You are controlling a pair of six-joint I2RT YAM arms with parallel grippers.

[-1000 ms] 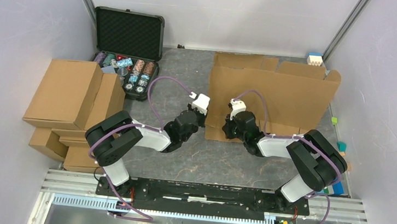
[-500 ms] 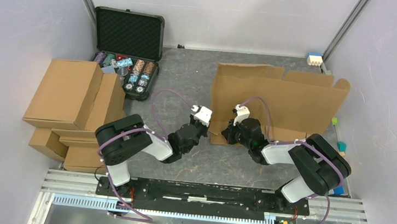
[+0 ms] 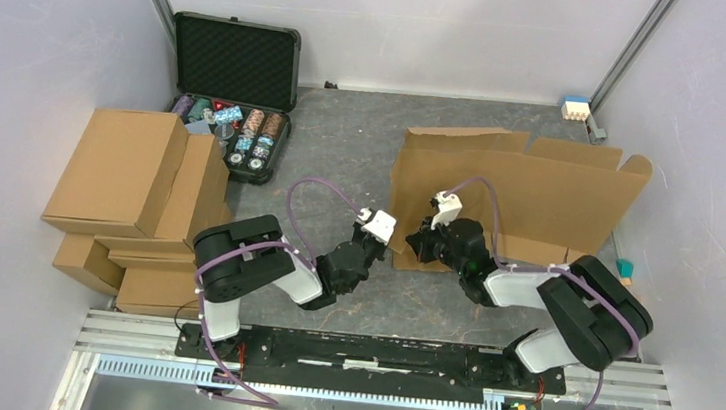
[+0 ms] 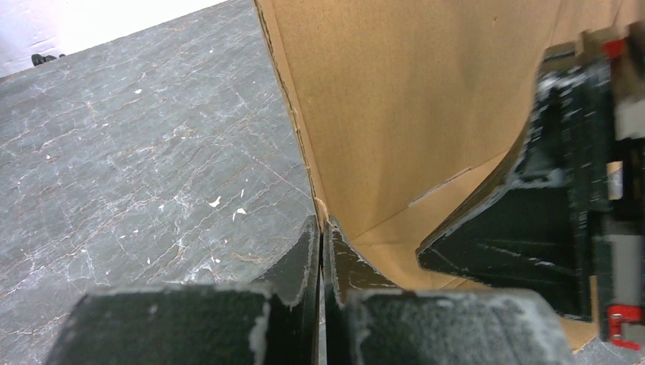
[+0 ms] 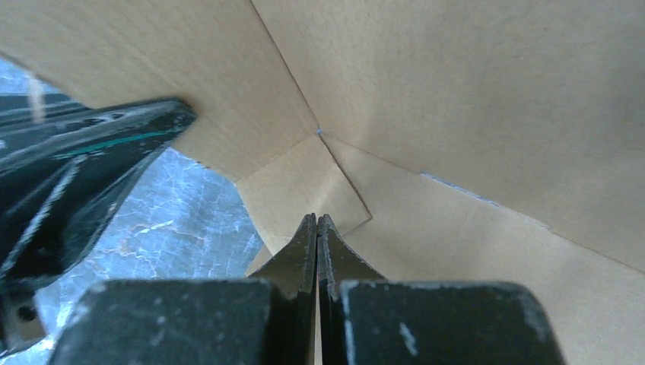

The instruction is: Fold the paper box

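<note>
The left arm (image 3: 297, 277) and the right arm (image 3: 517, 285) share one build: bulky matte-black joint housings linked by a smooth white shell, with a small white camera block at the wrist. A thin purple cable (image 3: 321, 182) loops along each arm (fastened here and there with pale ties) and trails down beside the black base rail (image 3: 355, 350). The left pincer (image 4: 319, 228) and the right pincer (image 5: 316, 222) have black wedge-shaped fingers tapering to thin tips, their edges scuffed grey-white.
</note>
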